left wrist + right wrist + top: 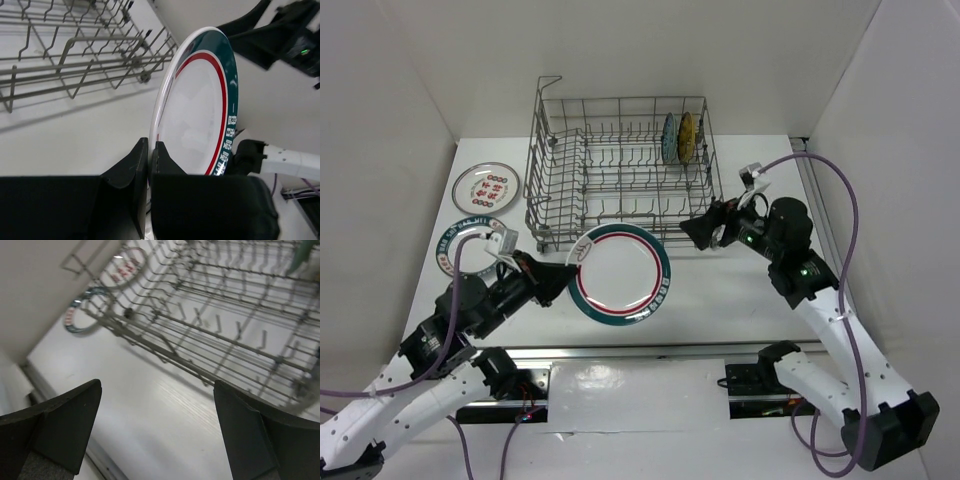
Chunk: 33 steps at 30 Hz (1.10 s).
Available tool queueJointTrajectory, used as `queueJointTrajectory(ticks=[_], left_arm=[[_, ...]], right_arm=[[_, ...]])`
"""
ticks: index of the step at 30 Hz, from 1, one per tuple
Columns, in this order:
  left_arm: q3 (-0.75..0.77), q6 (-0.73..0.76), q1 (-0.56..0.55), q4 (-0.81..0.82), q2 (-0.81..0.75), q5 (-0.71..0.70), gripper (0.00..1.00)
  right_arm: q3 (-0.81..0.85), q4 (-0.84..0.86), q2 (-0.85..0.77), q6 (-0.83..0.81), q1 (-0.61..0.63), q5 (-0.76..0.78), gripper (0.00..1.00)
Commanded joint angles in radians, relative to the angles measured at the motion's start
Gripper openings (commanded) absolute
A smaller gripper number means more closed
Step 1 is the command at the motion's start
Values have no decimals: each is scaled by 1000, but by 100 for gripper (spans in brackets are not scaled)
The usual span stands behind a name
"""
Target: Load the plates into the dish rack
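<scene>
White walls are seen on three sides of a white table (740, 300), at whose near edge the two arms are mounted. Most of the far half of the table is taken up by the dish rack (536, 170), a grey wire basket with rows of upright tines, set slightly askew.

The largest of the plates, a white plate with a green rim and a red ring (620, 275), is held outside the rack, just in front of the middle of its near side. It is held with its face turned up toward the top camera, as is shown in the top view. It is clear of the table.

Two more plates lie flat on the table to the left of the rack. A green-rimmed plate (455, 240) is partly covered by the left arm, and a smaller plate with red marks (487, 187) is placed beyond it, near the left wall. Both are glimpsed through the rack wires in the right wrist view.

A small teal plate (668, 138) and a small yellow-brown plate (686, 137) are stood upright, side by side, in the far right part of the rack.

The left gripper (560, 282) is clamped on the left rim of the large plate, its fingers (135, 165) pressed against either face. The right gripper (705, 228) is held above the table beside the near right corner of the rack, its fingers (65, 425) spread wide apart with nothing between them.
</scene>
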Motion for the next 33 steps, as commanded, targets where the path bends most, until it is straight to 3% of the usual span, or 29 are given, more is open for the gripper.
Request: queueJointTrajectory(ticks=[1,3,6,12,22,26,29,33], left_arm=[[37,44,-1,-48,7,4,0],[37,44,-1,-48,7,14,0],[17,44,-1,-2,16,27,0],[-2,26,-1,81,42,76,0],[29,44,-1,163,104,128,0],[9,44,-1,195,92,128,0],[-15,44,-1,245,81,128,0],[-35,44,-1,258,81,117,0]], right_arm=[[-11,170,-79,62,-6,-228,100],[-31,249,-131,123,-15,-217,100],[-7,224,-86,143,-15,-336,100],[-32,144,-57,67,81,-225,100],[-72,132,-15,-15,290,-236,100],[-72,132,8,-24,326,-198,94],[-83,132,17,-24,326,-187,84],[-92,141,17,-4,326,-166,35]])
